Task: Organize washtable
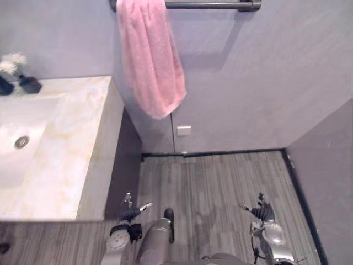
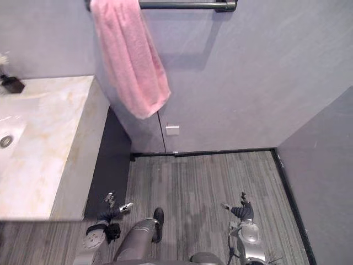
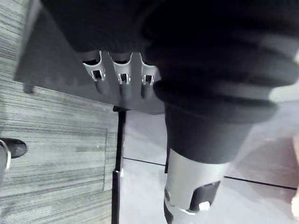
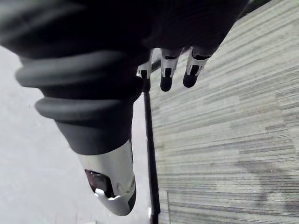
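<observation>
Grey wall (image 1: 265, 66) up ahead, striped grey floor (image 1: 220, 182) below, and both arms hang low over those boards. Left hand (image 1: 131, 213) first: its fingers (image 3: 122, 77) are out nearly straight in a loose row, thumb (image 3: 189, 196) spread well away from them, nothing between, nothing touched. It's an open, empty hand in the air. Just ahead of those fingertips, and a little to their left, stands the dark side panel (image 1: 124, 160) of the desk (image 1: 71, 138), near but apart from it; the pale marble top begins above and beyond that and runs away to the left. Further out along the top from the left fingers sits the sunken basin (image 1: 14, 163) with its round drain (image 1: 21, 142), and at the far back edge a small dark vase (image 1: 30, 84) holding white flowers (image 1: 12, 62). Over to the right hand (image 1: 265, 212): same story, its fingers (image 4: 166, 79) relaxed and only slightly bent, thumb (image 4: 112, 186) held wide, gripping nothing and touching nothing, with bare floor under them and the desk well off to their left. Straight ahead of both sets of fingers, the dark skirting (image 1: 220, 153) marks where floor meets wall, and a small white plate (image 1: 183, 131) sits on the wall just above it. High up the wall, well beyond the left fingers, a pink towel (image 1: 150, 61) hangs bunched from a dark rail (image 1: 209, 5), its lower end dangling near the desk's back corner.
</observation>
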